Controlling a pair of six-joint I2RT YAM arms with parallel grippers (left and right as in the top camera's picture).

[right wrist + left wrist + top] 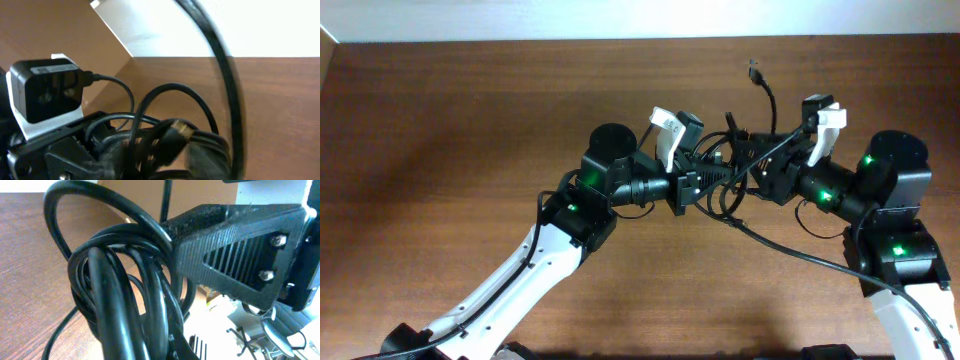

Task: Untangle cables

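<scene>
The cables (pixel 725 178) hang as one tangled black bundle above the middle of the table, between my two grippers. My left gripper (pixel 705 185) comes in from the left and is shut on the cables; thick black loops (pixel 125 290) fill its wrist view. My right gripper (pixel 752 160) meets the bundle from the right, and its black body (pixel 235 250) shows close behind the loops. In the blurred right wrist view, a gold-tipped plug (pixel 181 131) sits among the loops (pixel 165 100). Its jaws are lost in the blur. One cable end with a plug (pixel 755 72) arcs up toward the far edge.
A black cord (pixel 790 250) trails from the bundle down to the right, over the right arm. The left arm's black camera on its white mount (pixel 45 90) stands close to the bundle. Brown table (pixel 450 150) stretches to the left.
</scene>
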